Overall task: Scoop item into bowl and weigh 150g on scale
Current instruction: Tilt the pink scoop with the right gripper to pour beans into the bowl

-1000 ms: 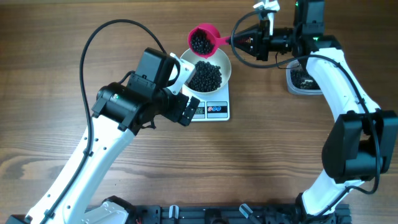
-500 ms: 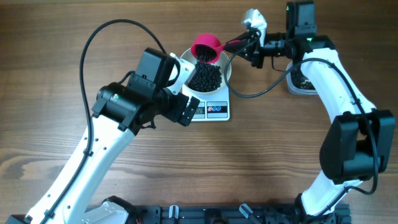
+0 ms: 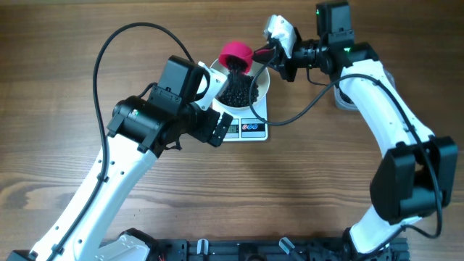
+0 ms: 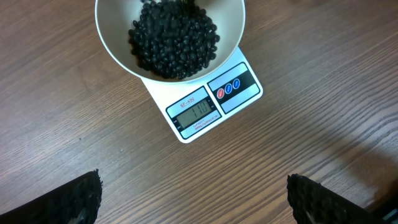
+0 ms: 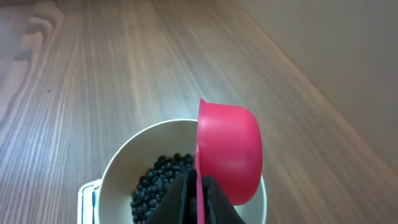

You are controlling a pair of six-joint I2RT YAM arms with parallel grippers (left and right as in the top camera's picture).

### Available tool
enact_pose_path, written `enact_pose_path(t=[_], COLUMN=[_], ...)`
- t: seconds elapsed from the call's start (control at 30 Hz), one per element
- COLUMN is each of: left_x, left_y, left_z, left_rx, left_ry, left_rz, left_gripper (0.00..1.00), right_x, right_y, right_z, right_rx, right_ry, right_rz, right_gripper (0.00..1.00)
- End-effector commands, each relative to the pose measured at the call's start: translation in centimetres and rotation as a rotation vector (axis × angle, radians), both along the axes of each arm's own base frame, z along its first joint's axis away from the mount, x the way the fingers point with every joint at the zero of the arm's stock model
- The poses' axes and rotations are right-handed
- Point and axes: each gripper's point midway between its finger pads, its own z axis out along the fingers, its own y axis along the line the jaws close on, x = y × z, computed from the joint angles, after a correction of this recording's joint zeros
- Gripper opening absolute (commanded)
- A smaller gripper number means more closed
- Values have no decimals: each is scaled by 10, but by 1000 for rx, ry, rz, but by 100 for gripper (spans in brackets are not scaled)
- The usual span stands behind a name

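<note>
Right claw clamped on pink scoop handle; scoop tipped over bowl rim, beans heaped inside. Left claw spread wide over open tabletop, just off scale display edge.

Beans in bowl on scale

Left hand spread wide, arm bent over the table centre, wrist facing down. Right hand clamped tight, wrist rolled, arm stretched to the far edge.
</note>
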Motion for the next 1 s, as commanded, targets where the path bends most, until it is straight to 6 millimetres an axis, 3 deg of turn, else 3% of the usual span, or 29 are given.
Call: enact_pose_path(t=[0.0, 0.4, 0.63, 0.97], left_x=[1, 1, 1, 1], left_y=[2, 2, 2, 2], left_z=[1, 1, 1, 1], left_rx=[2, 1, 2, 2], left_ry=[-6, -6, -6, -6], left_rz=[8, 8, 8, 8], left_gripper=[100, 100, 100, 100], right_x=[-2, -20, -17, -19], right_y=[0, 7, 10, 11], right_z=[25, 32, 19, 14], right_rx=[-28, -110, -241, -272], right_ry=[-84, -85, -113, -104], right_rz=[-16, -43, -110, -120], right_gripper=[4, 4, 4, 4])
